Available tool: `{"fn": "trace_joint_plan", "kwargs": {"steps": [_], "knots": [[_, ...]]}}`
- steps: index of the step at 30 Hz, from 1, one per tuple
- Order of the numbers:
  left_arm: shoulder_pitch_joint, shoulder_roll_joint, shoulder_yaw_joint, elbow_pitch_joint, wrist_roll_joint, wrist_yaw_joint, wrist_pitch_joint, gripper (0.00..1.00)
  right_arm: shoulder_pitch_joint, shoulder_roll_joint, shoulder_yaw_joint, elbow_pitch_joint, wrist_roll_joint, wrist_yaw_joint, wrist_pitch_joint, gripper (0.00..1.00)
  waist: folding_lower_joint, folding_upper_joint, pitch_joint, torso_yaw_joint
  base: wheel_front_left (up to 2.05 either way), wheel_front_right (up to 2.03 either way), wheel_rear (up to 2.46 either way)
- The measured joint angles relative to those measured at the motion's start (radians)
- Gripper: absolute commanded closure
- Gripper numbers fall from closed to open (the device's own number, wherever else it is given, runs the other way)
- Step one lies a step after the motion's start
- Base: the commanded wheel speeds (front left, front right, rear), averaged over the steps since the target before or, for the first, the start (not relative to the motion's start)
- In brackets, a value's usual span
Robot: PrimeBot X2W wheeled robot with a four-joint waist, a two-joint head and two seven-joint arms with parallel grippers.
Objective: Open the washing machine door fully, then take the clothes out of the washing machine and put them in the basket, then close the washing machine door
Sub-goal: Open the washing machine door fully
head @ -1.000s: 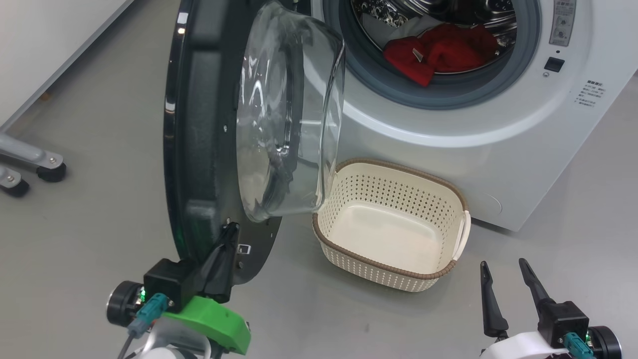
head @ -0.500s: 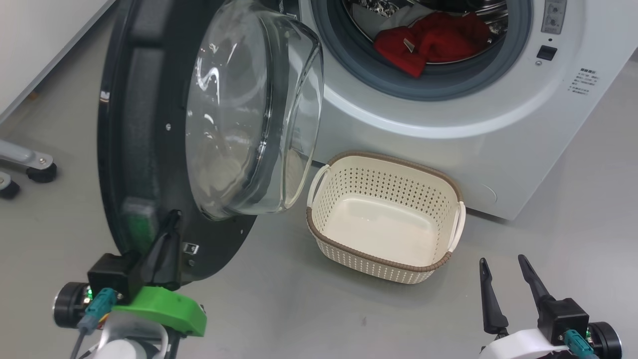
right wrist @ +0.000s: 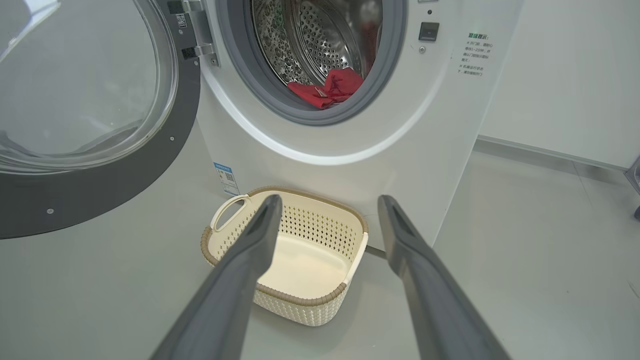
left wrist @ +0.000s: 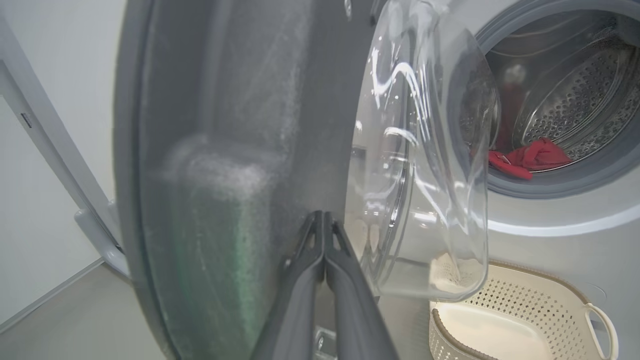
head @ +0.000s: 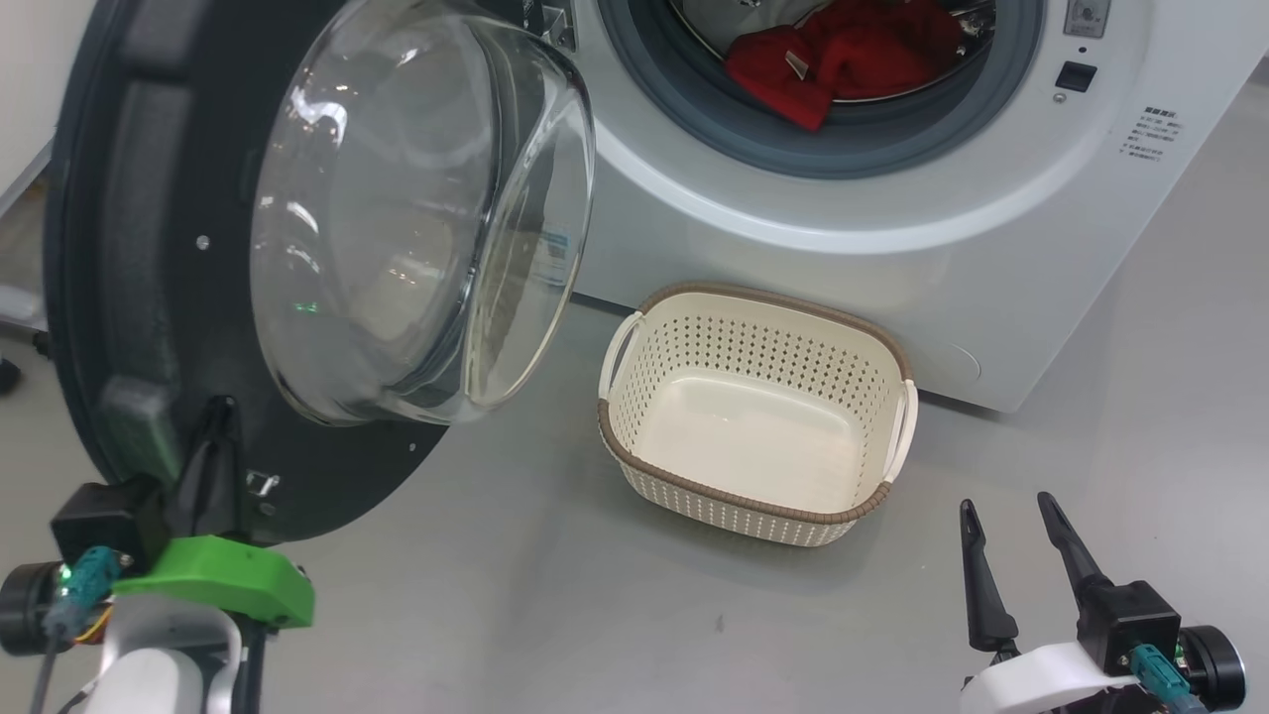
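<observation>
Now the washing machine door (head: 129, 248) stands swung wide at the left, its glass bowl (head: 416, 218) bulging right toward the basket (head: 753, 501). The left gripper (head: 220, 409), fingers pressed together on nothing, sets its tips against the door's dark inner face near the lower edge. The right gripper (head: 1006, 502) hangs at the near right, fingers apart and empty. The basket sits on the floor (head: 555, 595) just before the washing machine (head: 793, 248); the red clothes (head: 833, 55) lie farther off in the drum (right wrist: 310, 40).
</observation>
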Motion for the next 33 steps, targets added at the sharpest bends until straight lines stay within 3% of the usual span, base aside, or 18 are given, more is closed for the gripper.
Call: {"fn": "trace_joint_plan", "kwargs": {"steps": [19,33], "knots": [[-0.099,0.063,0.157,0.16,-0.042,0.0,-0.035,1.0,-0.007,-0.006,0.0,-0.006,0.0,0.003,0.0,0.0,0.0,0.0,0.008,-0.016,0.0,0.0,0.0],[-0.158,0.103,0.208,0.272,-0.054,0.001,-0.054,1.0,-0.016,-0.005,0.002,-0.012,0.001,0.008,0.007,0.0,0.0001,0.0,0.016,-0.028,0.0,0.0,0.0]]}}
